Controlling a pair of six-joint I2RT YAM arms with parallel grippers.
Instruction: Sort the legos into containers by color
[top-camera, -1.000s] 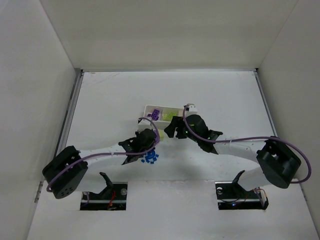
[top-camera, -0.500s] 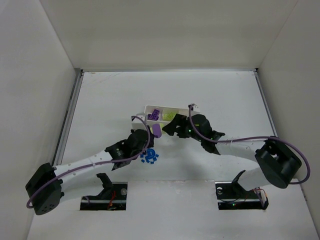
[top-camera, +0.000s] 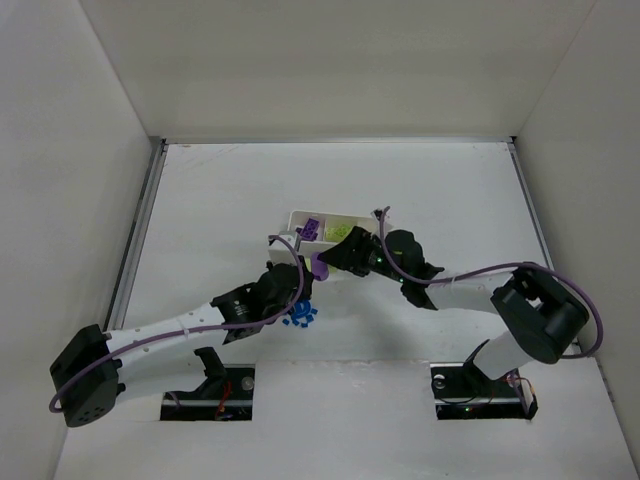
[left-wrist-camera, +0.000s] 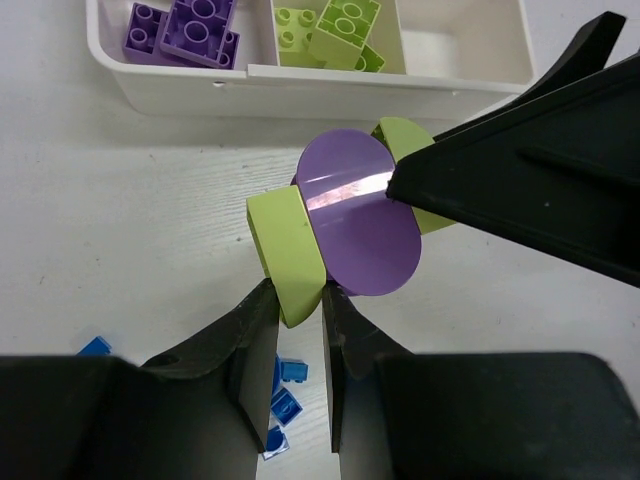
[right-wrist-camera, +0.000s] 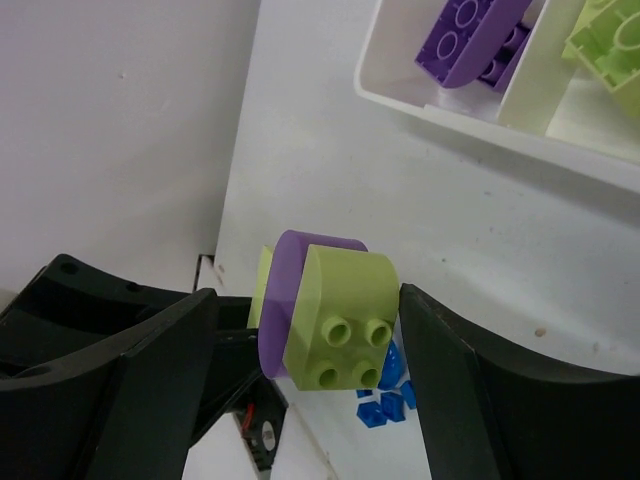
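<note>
Overhead view of a white table (top-camera: 450, 190) with two black and white robot arms meeting near its middle. The left arm (top-camera: 180, 330) reaches in from 8 o'clock, the right arm (top-camera: 470, 290) from 4 o'clock.

At 12 o'clock from where they meet lies a long, shallow white plastic tray (left-wrist-camera: 300, 100) with three compartments. The left gripper (left-wrist-camera: 300, 295) is clenched on a rounded yellow-green plastic brick (left-wrist-camera: 285, 250). This brick is one end of a three-piece stack, with a rounded purple brick (left-wrist-camera: 360, 220) in the middle. The right gripper (right-wrist-camera: 305, 295) is spread wide, its fingers either side of the second yellow-green brick (right-wrist-camera: 340, 310) at the stack's other end. One finger is against it, the other just apart. The stack sits just in front of the tray's near wall, in no compartment.

Loose purple bricks (left-wrist-camera: 190, 25) fill the tray's 9 o'clock compartment, and loose yellow-green bricks (left-wrist-camera: 335, 30) the middle one. Tiny blue pieces (top-camera: 299, 317) lie scattered on the table at 6 o'clock from the stack.
</note>
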